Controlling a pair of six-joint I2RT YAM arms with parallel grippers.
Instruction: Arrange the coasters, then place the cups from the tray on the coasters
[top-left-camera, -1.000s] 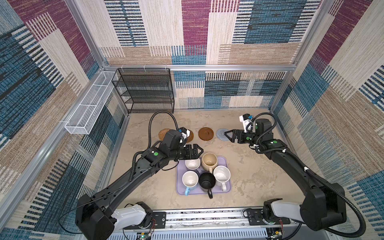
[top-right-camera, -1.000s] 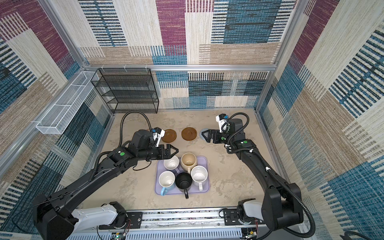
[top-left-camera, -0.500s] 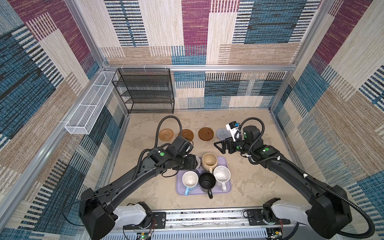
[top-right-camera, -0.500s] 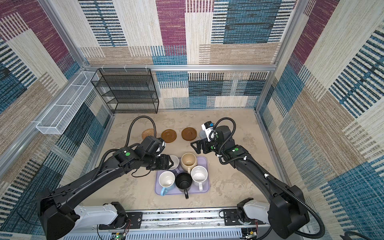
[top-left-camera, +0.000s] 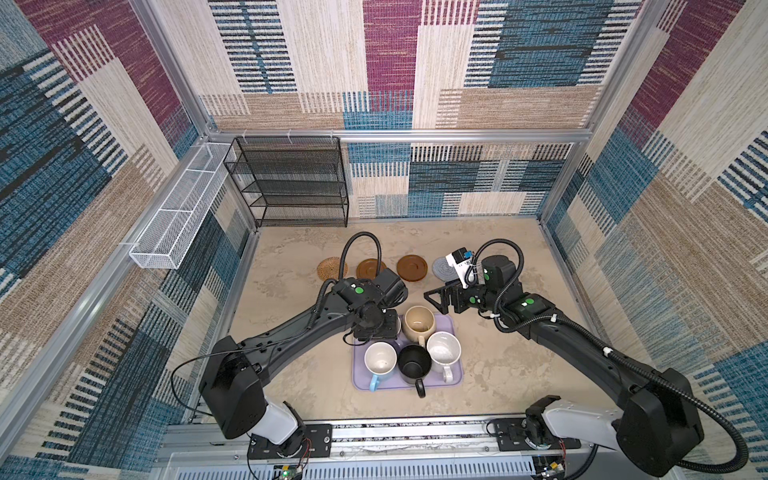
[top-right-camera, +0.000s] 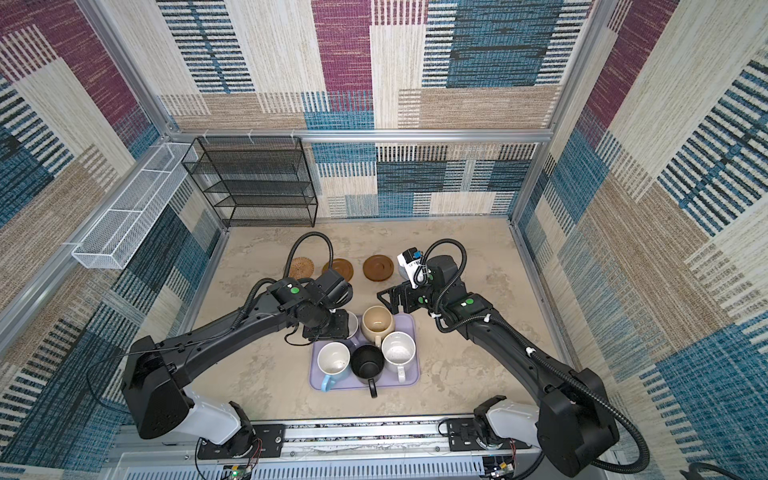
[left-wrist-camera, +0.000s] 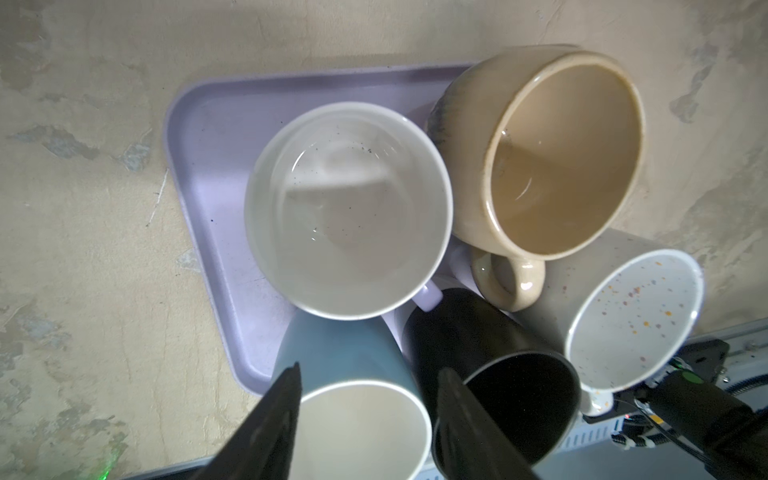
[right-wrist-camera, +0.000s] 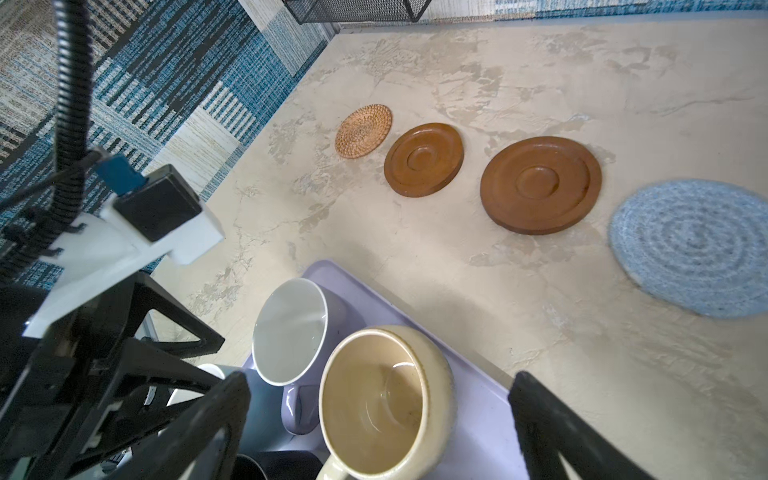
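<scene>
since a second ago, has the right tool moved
Yes: the right tool has come from the grey-blue woven round coaster down toward the flat lavender plastic tray.

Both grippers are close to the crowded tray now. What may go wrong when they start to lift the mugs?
The lavender mug and beige mug stand packed against their neighbours on the tray, so a finger sliding in may tip one. The left gripper and right gripper hover close together, both open; they might collide.

no legible text, no labels, brands, numbers or signs anywhere
</scene>
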